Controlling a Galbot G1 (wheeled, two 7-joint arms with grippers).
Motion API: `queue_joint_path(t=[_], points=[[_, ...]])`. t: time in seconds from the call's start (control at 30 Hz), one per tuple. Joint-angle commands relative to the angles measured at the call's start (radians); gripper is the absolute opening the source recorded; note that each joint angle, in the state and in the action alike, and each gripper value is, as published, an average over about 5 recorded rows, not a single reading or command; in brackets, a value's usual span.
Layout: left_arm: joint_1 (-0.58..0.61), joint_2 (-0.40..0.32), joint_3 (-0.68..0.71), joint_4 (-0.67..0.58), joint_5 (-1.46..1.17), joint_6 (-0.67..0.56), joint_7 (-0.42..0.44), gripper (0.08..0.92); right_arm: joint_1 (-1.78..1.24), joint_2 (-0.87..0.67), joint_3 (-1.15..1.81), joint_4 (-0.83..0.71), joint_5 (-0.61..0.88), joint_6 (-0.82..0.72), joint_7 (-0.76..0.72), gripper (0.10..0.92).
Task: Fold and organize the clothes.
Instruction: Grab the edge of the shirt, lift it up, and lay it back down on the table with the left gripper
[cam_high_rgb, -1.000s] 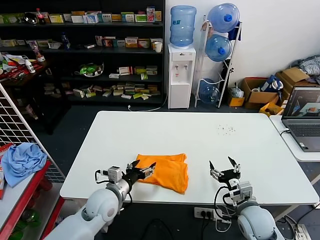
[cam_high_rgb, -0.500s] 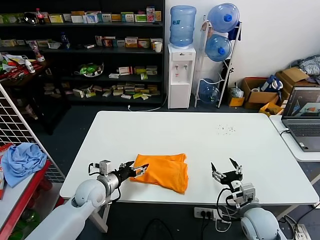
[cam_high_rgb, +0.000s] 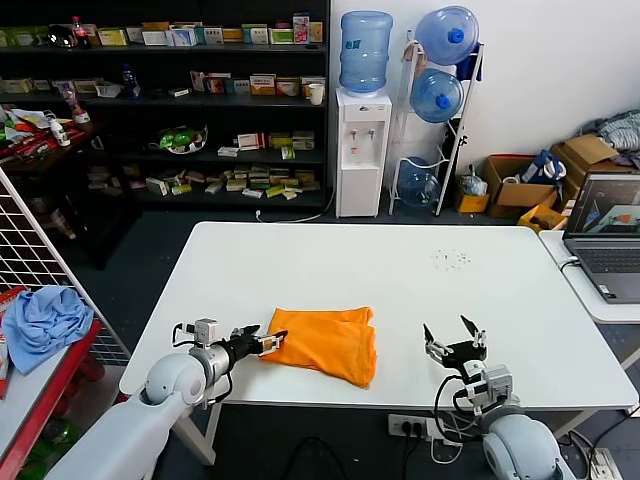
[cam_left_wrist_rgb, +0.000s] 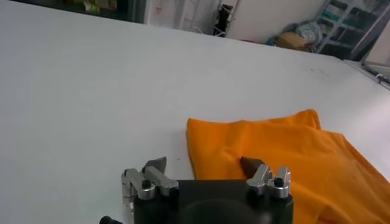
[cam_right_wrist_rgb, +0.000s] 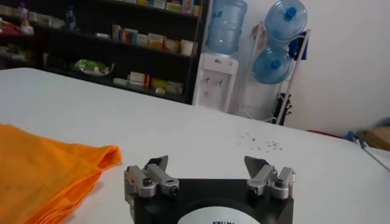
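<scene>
One orange T-shirt (cam_high_rgb: 325, 343) lies folded into a compact bundle near the front edge of the white table (cam_high_rgb: 400, 270), between my two arms. The folding looks largely done; what may remain is squaring the bundle or moving it somewhere, I judge. My left gripper (cam_high_rgb: 257, 342) sits just beside its left edge, jaws wide, holding nothing. My right gripper (cam_high_rgb: 453, 339) hangs apart to the right, also wide open and empty. Count: one shirt, two grippers, one table.
</scene>
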Motion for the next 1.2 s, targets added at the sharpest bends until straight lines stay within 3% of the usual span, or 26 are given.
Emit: queue_joint_path(t=[0.03,0.17,0.53,0.73,0.93,1.2], points=[[-0.007,-0.008,-0.002,0.023,0.012,0.009,0.024,0.822,0.001,0.002,-0.002,0.003,-0.001,-0.002,0.001,0.823],[-0.005,-0.020,0.003,0.004,0.011,0.009,0.021,0.757,-0.001,0.003,-0.005,0.009,-0.002,-0.005,0.002,0.823],[0.006,-0.044,0.005,-0.028,0.011,-0.013,-0.019,0.438,-0.012,0.005,-0.004,0.032,-0.002,-0.008,0.006,0.823],[0.036,-0.020,-0.011,-0.083,0.000,-0.017,-0.047,0.265,-0.006,0.006,-0.011,0.036,-0.002,-0.007,0.012,0.823],[0.080,0.058,-0.060,-0.143,-0.004,-0.016,-0.073,0.133,0.016,0.010,-0.034,0.041,-0.003,-0.011,0.023,0.823],[0.136,0.241,-0.182,-0.149,0.020,0.001,-0.126,0.130,0.046,0.015,-0.083,0.042,-0.008,-0.011,0.031,0.823]])
